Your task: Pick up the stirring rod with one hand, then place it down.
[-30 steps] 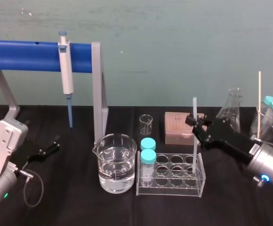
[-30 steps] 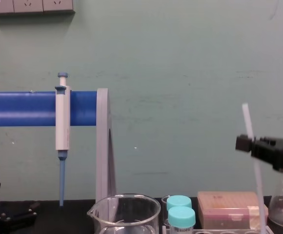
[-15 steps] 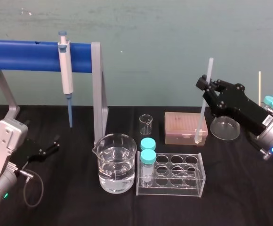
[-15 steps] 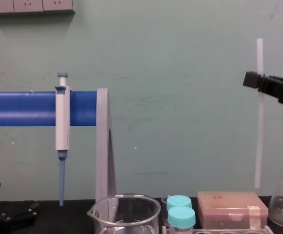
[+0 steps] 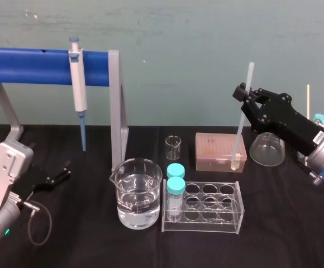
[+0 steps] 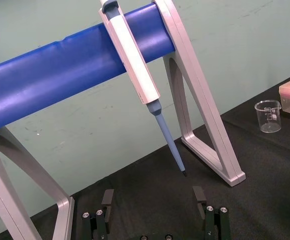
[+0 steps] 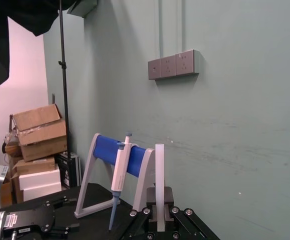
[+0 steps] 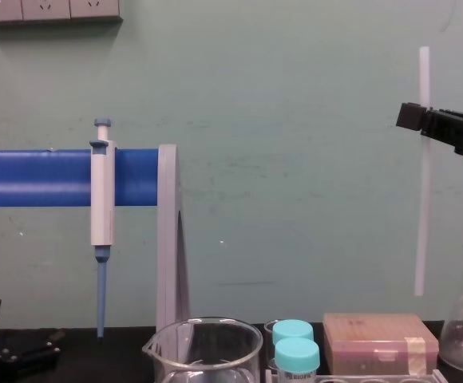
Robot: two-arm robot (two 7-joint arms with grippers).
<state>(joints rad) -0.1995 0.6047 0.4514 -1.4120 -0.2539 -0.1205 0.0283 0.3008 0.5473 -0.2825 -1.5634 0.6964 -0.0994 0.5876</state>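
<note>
Item under inspection: the long, thin, white translucent stirring rod (image 5: 241, 131) is being held in the air by the black, blocky-fingered right pincer (image 5: 244, 101), which is being carried high on the robot's right side. The pincer's fingers are being pressed onto the rod from both sides. In the right wrist view the rod is seen gripped between them.

The rod is being held close to upright, with a slight lean. A short length is projecting above the pincer and a much longer length is hanging below it. In the chest view the rod's lower end is hanging free beneath the pincer, just above the pale pink rectangular box (image 8: 379, 339) and clear of it.

A glass conical flask (image 5: 268, 149) is standing below the pincer, just beside the hanging rod. Lower down and to the pincer's left are a clear plastic tube rack (image 5: 206, 215) carrying two teal-capped tubes (image 5: 176, 184), a large glass beaker of water (image 5: 138, 192) and a small empty glass beaker (image 5: 173, 147). Well to the pincer's left, a white-and-blue pipette (image 5: 78, 84) is hanging from the blue bar of a grey stand (image 5: 115, 106).

The left pincer (image 6: 153, 210) is being rested low over the black table (image 5: 95, 240), well apart from the right pincer, with its fingers spread apart.
</note>
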